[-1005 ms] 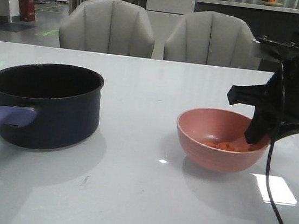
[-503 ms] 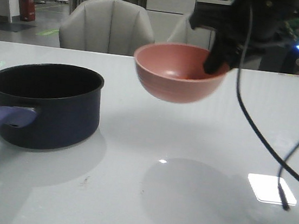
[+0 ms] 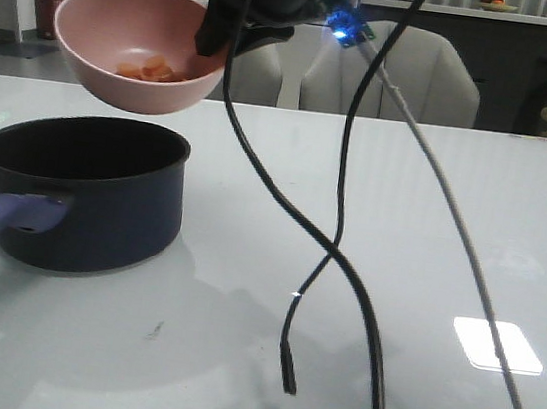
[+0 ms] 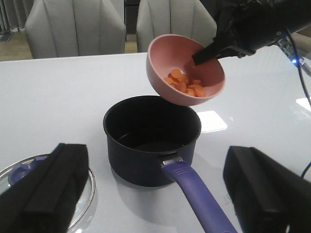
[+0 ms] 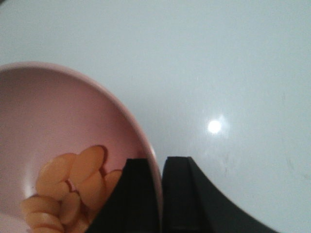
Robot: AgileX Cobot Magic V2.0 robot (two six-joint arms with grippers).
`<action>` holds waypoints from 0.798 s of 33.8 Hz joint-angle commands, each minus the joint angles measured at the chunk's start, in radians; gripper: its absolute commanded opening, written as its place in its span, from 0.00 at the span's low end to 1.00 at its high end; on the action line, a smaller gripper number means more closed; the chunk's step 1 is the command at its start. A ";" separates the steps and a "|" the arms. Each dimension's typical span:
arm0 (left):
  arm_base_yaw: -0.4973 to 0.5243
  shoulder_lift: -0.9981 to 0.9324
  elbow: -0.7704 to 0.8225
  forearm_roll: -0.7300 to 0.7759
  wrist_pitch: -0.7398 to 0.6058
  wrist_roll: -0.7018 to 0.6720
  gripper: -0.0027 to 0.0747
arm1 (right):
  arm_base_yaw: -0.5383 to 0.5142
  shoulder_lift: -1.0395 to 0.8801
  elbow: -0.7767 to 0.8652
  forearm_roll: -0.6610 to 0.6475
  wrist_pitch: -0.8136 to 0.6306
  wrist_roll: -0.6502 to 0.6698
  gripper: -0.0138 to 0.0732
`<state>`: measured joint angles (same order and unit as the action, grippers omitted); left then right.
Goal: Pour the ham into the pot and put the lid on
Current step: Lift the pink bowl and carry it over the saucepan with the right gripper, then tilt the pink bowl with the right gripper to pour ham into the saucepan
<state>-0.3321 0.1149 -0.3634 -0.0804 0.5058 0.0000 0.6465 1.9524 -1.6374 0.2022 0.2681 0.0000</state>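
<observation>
- Two fingers of my right gripper pinch the pink bowl's rim, one inside, one outside.
- The bowl tips its mouth toward the front camera; the ham lies heaped at its low side.
- Half a second ago I held the bowl mid-table; now it hangs above the pot.
- The pot's handle points toward my left gripper, whose jaws stand wide apart.
- The lid lies flat beside that gripper's finger.
- Bare table spreads beyond the pot.

right gripper raised high, jaws pinched on a rim; left gripper low, jaws apart
</observation>
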 commanded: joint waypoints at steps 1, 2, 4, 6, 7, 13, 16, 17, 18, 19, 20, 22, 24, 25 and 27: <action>-0.008 0.013 -0.026 -0.012 -0.072 0.000 0.79 | 0.014 -0.056 0.024 -0.001 -0.317 -0.023 0.31; -0.008 0.013 -0.026 -0.012 -0.072 0.000 0.79 | 0.020 -0.056 0.044 -0.004 -0.377 -0.027 0.31; -0.008 0.013 -0.026 -0.012 -0.072 0.000 0.79 | 0.029 -0.056 0.109 -0.012 -0.594 -0.044 0.31; -0.008 0.013 -0.026 -0.012 -0.072 0.000 0.79 | 0.036 -0.051 0.178 -0.011 -0.780 -0.068 0.31; -0.008 0.013 -0.026 -0.012 -0.072 0.000 0.79 | 0.038 -0.043 0.213 -0.012 -0.892 -0.086 0.31; -0.008 0.013 -0.026 -0.012 -0.072 0.000 0.79 | 0.041 0.024 0.297 -0.071 -1.236 -0.240 0.31; -0.008 0.013 -0.026 -0.012 -0.072 0.000 0.79 | 0.053 0.062 0.297 -0.136 -1.271 -0.393 0.31; -0.008 0.013 -0.026 -0.012 -0.072 0.000 0.79 | 0.061 0.070 0.297 -0.146 -1.278 -0.451 0.31; -0.008 0.013 -0.026 -0.012 -0.072 0.000 0.79 | 0.071 0.078 0.297 -0.146 -1.286 -0.531 0.31; -0.008 0.013 -0.026 -0.012 -0.072 0.000 0.79 | 0.083 0.086 0.297 -0.146 -1.296 -0.615 0.31; -0.008 0.013 -0.026 -0.012 -0.072 0.000 0.79 | 0.096 0.097 0.297 -0.145 -1.309 -0.702 0.31; -0.008 0.013 -0.026 -0.012 -0.072 0.000 0.79 | 0.115 0.117 0.297 -0.144 -1.345 -0.833 0.31; -0.008 0.013 -0.026 -0.012 -0.072 0.000 0.79 | 0.132 0.138 0.297 -0.143 -1.411 -0.962 0.31; -0.008 0.013 -0.026 -0.012 -0.072 0.000 0.79 | 0.137 0.147 0.297 -0.143 -1.448 -1.010 0.31; -0.008 0.013 -0.026 -0.012 -0.072 0.000 0.79 | 0.144 0.164 0.297 -0.143 -1.527 -1.086 0.31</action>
<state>-0.3321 0.1149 -0.3634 -0.0804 0.5058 0.0000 0.7854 2.1619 -1.3142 0.0646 -1.0522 -0.9525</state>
